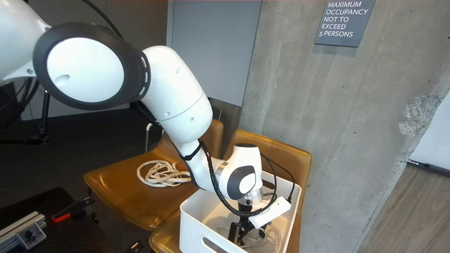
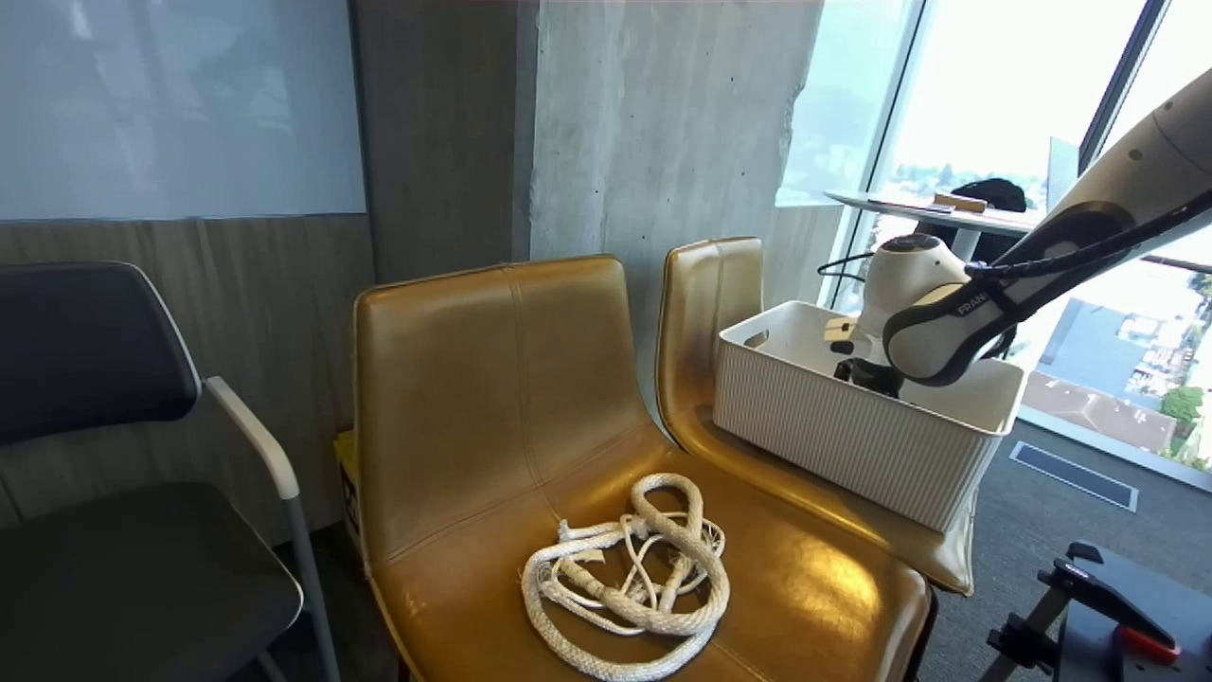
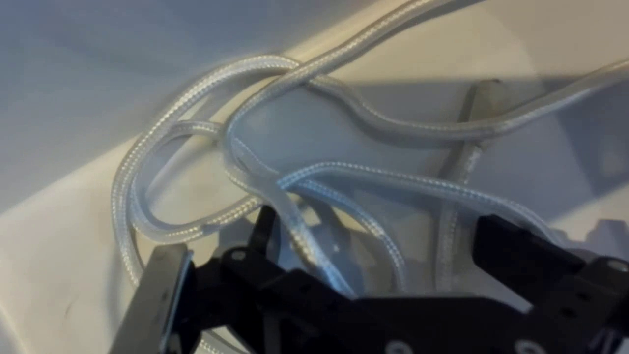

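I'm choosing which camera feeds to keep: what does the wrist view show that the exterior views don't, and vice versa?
Only the wrist view: the weave of the pale cord and, close up, how its loops cross.

Only the exterior views: the arm, the brown chairs and the white rope lying loosely coiled on one of them.

Both: the white bin and the gripper inside it. The pale cord also shows, in less detail, in an exterior view.

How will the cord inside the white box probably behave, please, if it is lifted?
The cord likely bends easily, as it lies in loose curves. It may come up tangled, since its loops overlap.
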